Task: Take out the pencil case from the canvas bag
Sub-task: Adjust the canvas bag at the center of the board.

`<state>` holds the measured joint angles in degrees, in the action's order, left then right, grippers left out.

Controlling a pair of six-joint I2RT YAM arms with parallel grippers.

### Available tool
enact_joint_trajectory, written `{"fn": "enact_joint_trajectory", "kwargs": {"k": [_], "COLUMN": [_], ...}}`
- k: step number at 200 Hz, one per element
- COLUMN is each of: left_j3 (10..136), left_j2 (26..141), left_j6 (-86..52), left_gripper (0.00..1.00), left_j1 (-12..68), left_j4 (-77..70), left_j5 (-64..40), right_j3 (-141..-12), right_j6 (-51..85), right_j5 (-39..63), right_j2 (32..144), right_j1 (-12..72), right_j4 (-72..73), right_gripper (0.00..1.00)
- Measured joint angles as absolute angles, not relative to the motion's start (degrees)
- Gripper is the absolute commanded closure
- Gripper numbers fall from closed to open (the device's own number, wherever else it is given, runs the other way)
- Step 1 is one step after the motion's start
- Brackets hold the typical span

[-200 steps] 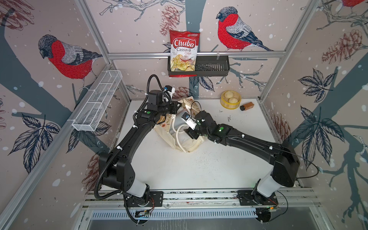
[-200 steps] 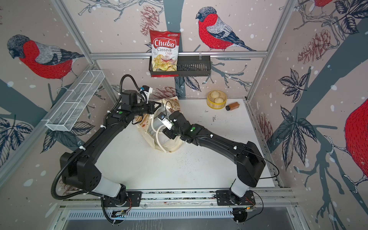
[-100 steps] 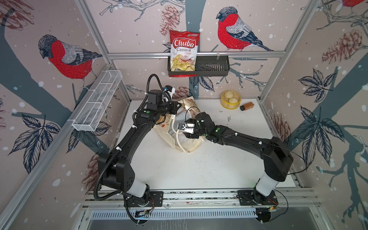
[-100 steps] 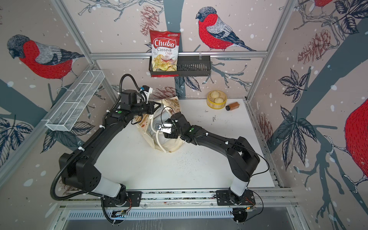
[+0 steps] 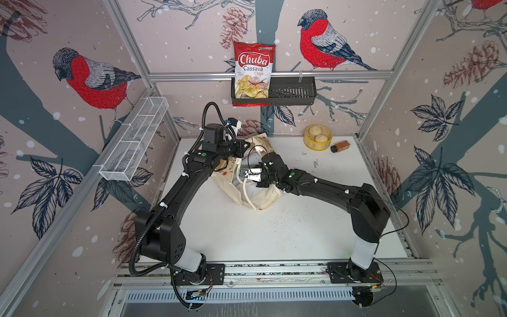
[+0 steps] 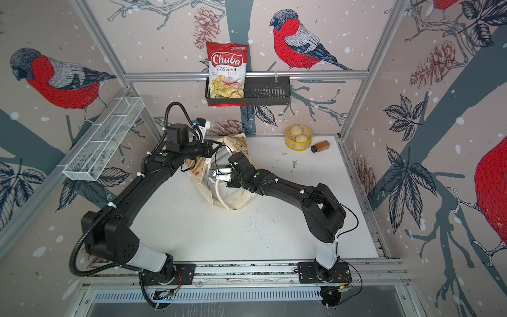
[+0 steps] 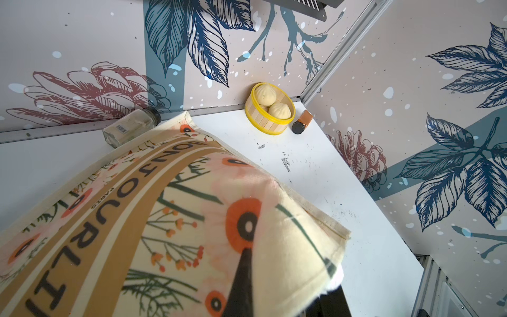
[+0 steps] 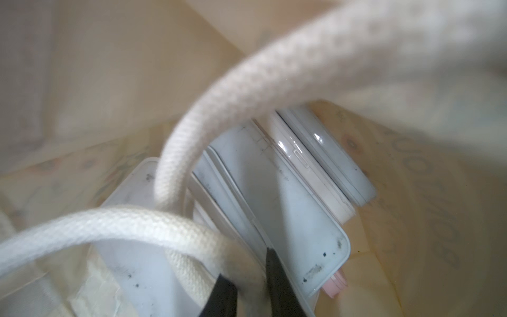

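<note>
Plunged into the canvas bag [image 5: 260, 197] my left gripper [image 5: 242, 146] clamps open, my right gripper [image 8: 244, 263] has clenched on a handle loop [image 8: 123, 227], not the pencil case [image 8: 288, 219] just beyond its jaws.

Up on the back wall, a red Chuba cassava chips bag [image 5: 253, 72] stands in the black slatted basket [image 5: 292, 93]. On the left wall hangs a white wire basket [image 5: 134, 142]. In the far corner of the white table [image 5: 247, 233], a yellow-rimmed steamer [image 5: 315, 146] holds two buns [image 5: 314, 129], with a small brown bottle [image 5: 340, 146] lying just beside it. A clear glass bottle [image 7: 131, 126] lies against the back wall.
</note>
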<state>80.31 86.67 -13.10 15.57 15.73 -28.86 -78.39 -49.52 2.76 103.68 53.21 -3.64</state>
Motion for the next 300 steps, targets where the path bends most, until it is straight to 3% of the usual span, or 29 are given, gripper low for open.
{"fn": "enact_joint_trajectory", "kwargs": {"k": [79, 116, 154, 300], "left_j3": [80.31, 80.31, 80.29, 80.27], "left_j2": [86.7, 86.7, 86.7, 87.11], "left_j6": [-13.1, -13.1, -13.13, -13.13], "left_gripper": [1.0, 1.0, 1.0, 1.0], "left_j1": [15.57, 15.57, 15.57, 15.57], "left_j4": [15.73, 15.73, 15.7, 15.62], "left_j5": [-29.19, -29.34, -29.34, -29.47], "right_j3": [-64.58, -55.77, -47.68, -34.57], "right_j6": [-43.81, -38.2, -32.97, -21.8], "right_j5": [-3.22, -4.89, -6.55, -10.46], "right_j2": [92.38, 86.15, 82.87, 77.28], "right_j1": [59.88, 61.21, 63.99, 68.47], "right_j4": [-2.94, -1.26, -1.02, -2.11], "right_gripper": [0.82, 0.73, 0.57, 0.37]}}
